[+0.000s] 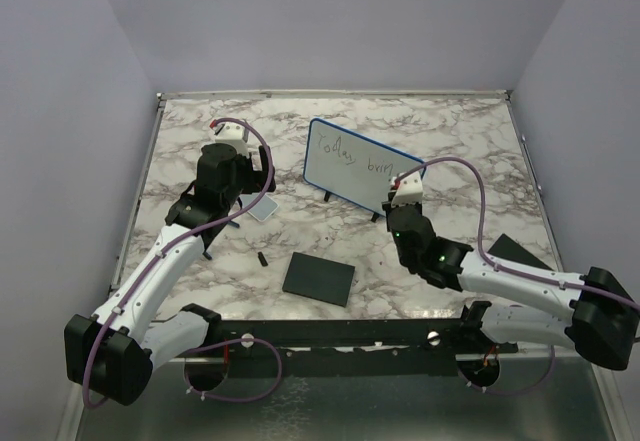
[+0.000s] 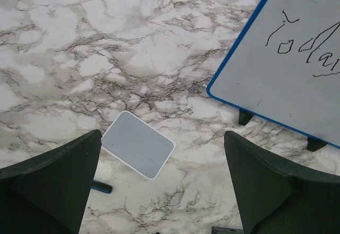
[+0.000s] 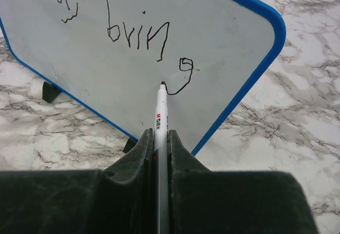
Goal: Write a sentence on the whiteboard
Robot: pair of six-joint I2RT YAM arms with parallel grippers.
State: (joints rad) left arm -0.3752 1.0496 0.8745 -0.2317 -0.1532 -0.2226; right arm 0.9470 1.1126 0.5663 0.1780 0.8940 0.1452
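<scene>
Right wrist view: the right gripper (image 3: pixel 159 134) pinches a marker (image 3: pixel 161 109), its red label too small to read, tip against the whiteboard (image 3: pixel 228 37) standing on the table (image 3: pixel 297 101). The sentence (image 3: pixel 139 35) reads "Today bring". The left gripper (image 2: pixel 162 136) hangs agape over a tile (image 2: pixel 137 145).

Overhead, two wrists: whiteboard (image 1: pixel 355 166) in all

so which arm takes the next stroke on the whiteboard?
Right. The right gripper is shut on the marker, its tip at the end of the sentence on the whiteboard. The left gripper is open and empty, above the small tile.
</scene>
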